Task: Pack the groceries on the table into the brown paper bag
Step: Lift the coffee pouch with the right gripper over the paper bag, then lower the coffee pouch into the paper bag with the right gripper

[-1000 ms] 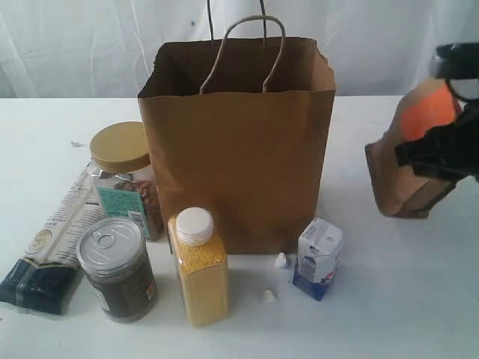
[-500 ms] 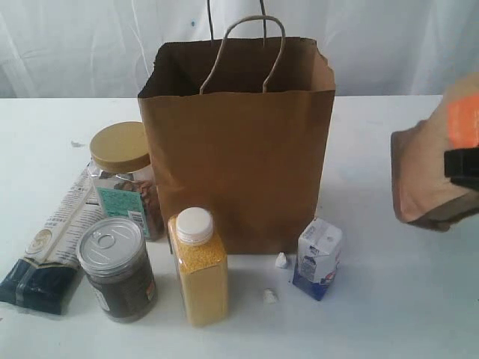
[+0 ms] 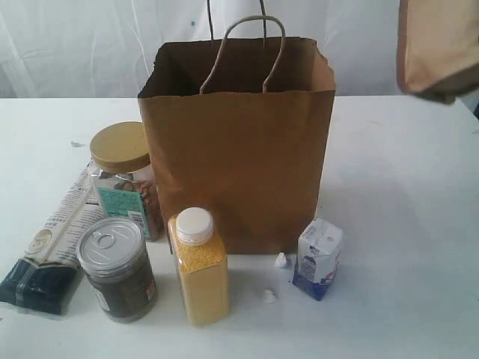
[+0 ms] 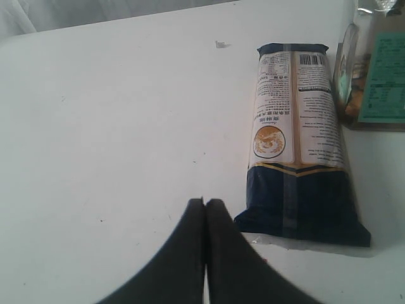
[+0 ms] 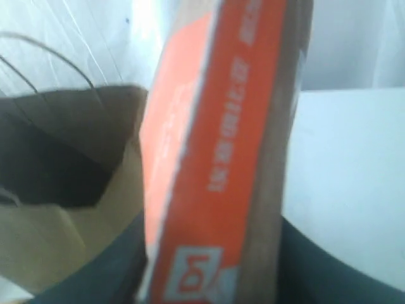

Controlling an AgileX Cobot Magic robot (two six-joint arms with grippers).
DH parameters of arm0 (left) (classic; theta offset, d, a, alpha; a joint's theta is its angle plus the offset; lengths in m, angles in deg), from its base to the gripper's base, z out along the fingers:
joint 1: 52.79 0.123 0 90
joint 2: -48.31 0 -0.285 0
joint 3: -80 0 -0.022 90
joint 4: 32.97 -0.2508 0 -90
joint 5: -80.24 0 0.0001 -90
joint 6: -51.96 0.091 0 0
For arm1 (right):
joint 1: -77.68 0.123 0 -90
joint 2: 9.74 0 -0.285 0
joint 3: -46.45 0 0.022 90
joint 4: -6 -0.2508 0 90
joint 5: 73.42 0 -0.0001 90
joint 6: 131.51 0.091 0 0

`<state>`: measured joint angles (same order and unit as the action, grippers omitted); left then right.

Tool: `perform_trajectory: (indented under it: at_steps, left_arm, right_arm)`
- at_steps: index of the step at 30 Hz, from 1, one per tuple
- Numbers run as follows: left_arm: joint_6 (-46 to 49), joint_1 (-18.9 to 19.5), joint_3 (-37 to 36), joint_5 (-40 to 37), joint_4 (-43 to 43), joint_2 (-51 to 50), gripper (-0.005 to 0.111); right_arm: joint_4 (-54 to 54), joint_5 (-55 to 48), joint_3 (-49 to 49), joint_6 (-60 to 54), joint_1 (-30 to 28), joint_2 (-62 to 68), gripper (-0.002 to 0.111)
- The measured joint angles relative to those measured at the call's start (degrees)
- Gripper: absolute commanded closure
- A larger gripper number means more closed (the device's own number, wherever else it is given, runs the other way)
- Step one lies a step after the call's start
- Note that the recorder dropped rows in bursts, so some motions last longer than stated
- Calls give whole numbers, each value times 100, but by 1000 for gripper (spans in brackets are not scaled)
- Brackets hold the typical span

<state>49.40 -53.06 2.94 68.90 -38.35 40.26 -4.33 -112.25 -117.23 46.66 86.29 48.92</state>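
Observation:
The brown paper bag (image 3: pixel 238 142) stands open on the table (image 3: pixel 397 224). High at the top right hangs the brown orange-labelled pouch (image 3: pixel 436 46), well above the tabletop; my right gripper (image 5: pixel 212 278) is shut on the pouch (image 5: pixel 218 145), with the bag's mouth (image 5: pixel 57 152) beside it. On the left stand the tan-lidded jar (image 3: pixel 122 176), the silver-lidded dark jar (image 3: pixel 117 267) and the yellow bottle (image 3: pixel 197 265). The small carton (image 3: pixel 318 257) stands right of the bag. My left gripper (image 4: pixel 204 204) is shut and empty, next to the long white-and-navy packet (image 4: pixel 295 139).
Two small white scraps (image 3: pixel 275 278) lie between the bottle and the carton. White curtains hang behind the table.
The right gripper has lifted the pouch from beside the bag at table height up to the top right corner of the exterior view. Nothing else has moved.

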Motion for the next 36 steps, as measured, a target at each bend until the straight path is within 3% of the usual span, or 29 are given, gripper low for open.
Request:
perform_trajectory:
  at_steps: [4,9,12,17,22,36]
  left_arm:
    - [0,0,0,0,0,0,107]
    - [0,0,0,0,0,0,107]
    - [0,0,0,0,0,0,107]
    - [0,0,0,0,0,0,107]
    - [0,0,0,0,0,0,107]
    - [0,0,0,0,0,0,107]
  right_arm:
    - [-504,-87,-967,-347,0,814,108]
    - [-3670,-540,-2382,-2294,0,2469,108]
    - [-4729,-880,-2524,-3032,0,2817,108]
    - [-4805,-725,-2524,-3223,0,2989,108]
    - [-4857,-1311,-2524,-3902,0,2989,108]
    - [-4866,-1696,-2524,-4646,12,3492,108]
